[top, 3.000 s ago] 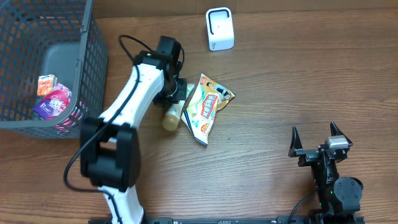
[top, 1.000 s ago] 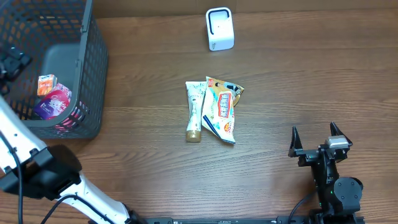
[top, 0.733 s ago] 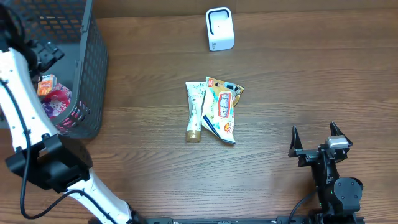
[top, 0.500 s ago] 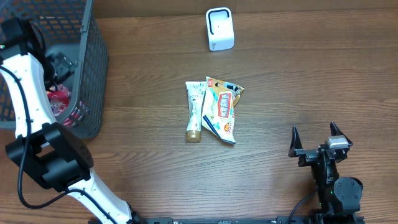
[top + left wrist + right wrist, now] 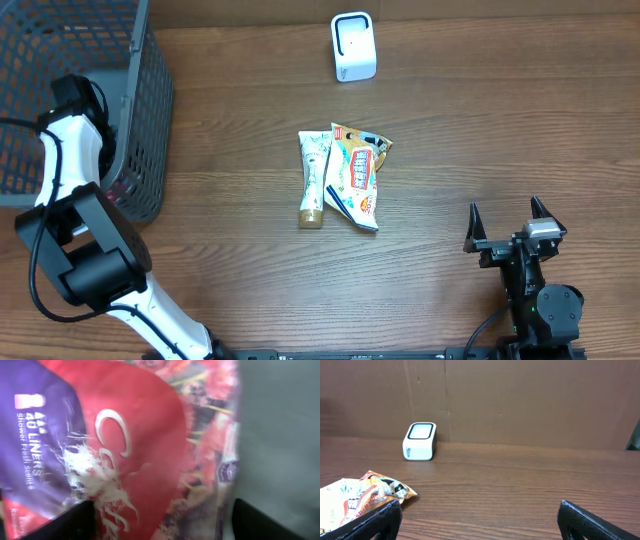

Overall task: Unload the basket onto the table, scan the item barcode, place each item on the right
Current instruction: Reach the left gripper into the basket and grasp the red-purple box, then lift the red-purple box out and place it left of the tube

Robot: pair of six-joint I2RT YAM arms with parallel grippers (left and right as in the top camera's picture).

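A: Overhead: even, diffuse light; short soft shadows on the table (image 5: 480, 120).
B: Left wrist: red-purple packet (image 5: 140, 460) too close, soft focus, print smeared. Right wrist: sharp, evenly lit, warm brown cast.

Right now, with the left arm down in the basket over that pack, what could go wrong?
1. The left gripper straddles a soft, glossy red-and-purple pack; the film may crumple or slip when the fingers close.
2. The left arm dips in close to the mesh wall of the basket; lifting out could catch it.
3. The tube and snack pouch lie in front of the scanner; a low carry might knock them.
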